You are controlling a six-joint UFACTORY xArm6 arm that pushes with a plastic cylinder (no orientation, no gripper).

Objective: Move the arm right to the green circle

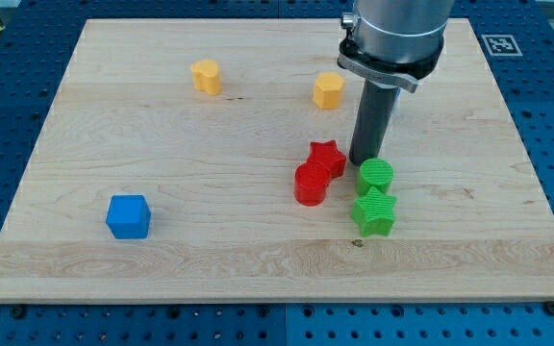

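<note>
My tip (364, 160) is a bare rod with nothing to open or close, resting on the wooden board (162, 135) and gripping nothing. The green circle (376, 176) sits just below it and slightly toward the view's right, seemingly touching or nearly so. The red star (326, 157) lies just to the tip's left, the green star (374, 212) beyond the circle. I judge a short, slow slide rightward best, skirting the circle's upper edge so I don't shove it into the green star.

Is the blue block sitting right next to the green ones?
No, the blue cube sits alone near the view's bottom left, far from the green circle and green star at the view's right.
</note>
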